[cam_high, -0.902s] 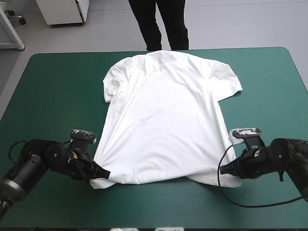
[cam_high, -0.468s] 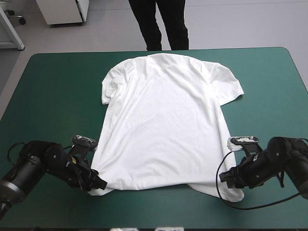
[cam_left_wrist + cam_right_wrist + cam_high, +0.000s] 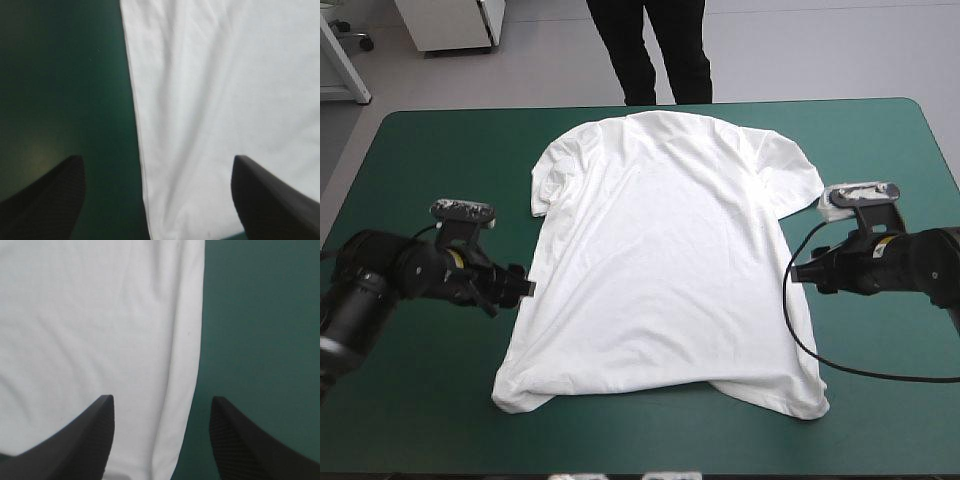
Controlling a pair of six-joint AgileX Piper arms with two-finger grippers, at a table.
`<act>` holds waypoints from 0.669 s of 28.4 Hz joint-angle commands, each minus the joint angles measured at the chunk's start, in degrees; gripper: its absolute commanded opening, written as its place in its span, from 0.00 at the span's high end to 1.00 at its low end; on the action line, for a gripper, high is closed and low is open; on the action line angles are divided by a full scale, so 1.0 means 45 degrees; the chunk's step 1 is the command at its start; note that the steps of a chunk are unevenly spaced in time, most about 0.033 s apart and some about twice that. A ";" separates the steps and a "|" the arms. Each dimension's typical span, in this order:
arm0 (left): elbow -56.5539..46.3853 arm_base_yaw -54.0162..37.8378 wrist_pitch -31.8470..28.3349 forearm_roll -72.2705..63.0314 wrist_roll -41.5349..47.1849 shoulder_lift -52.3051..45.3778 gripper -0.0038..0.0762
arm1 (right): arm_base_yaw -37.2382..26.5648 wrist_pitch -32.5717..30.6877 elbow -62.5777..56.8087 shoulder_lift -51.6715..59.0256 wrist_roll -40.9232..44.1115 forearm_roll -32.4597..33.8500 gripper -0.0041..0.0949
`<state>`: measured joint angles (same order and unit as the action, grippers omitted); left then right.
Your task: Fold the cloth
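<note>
The white T-shirt (image 3: 660, 250) lies spread flat on the teal-green cover (image 3: 420, 160), collar toward the far edge and hem toward the front edge. My left gripper (image 3: 525, 285) is well above the shirt's left side edge, about halfway along its length, and is open. In the left wrist view the T-shirt (image 3: 225, 100) has its side edge running between the spread fingers of the left gripper (image 3: 157, 160), which holds nothing. My right gripper (image 3: 800, 272) is at the shirt's right side edge, also open. The right gripper (image 3: 162, 400) straddles the edge of the T-shirt (image 3: 90, 315) without gripping it.
Bare teal-green cover runs along both sides of the shirt and in a strip by the front edge (image 3: 650, 440). The hem corners (image 3: 510, 398) lie slightly rumpled on the table.
Both grippers were shut on the hem corners earlier. They have let go, opened, and moved away from the front edge along the shirt's sides. The hem now rests on the table.
</note>
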<state>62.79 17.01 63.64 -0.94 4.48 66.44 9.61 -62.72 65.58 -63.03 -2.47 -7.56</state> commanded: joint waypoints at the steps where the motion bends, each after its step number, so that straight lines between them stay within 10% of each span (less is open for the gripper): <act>1: 0.1730 -0.0633 -0.0517 -0.0108 0.0297 0.1388 0.24 | -0.0076 0.0607 0.1250 0.0159 0.0056 0.0134 0.43; 19: 0.7780 -0.1245 0.0395 -0.0795 -0.1287 0.8161 0.25 | -0.0076 0.0600 0.1500 0.0159 0.0056 0.0135 0.49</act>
<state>95.63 11.29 66.57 -2.69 -0.68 104.17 9.61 -62.60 70.37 -63.13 -2.08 -7.05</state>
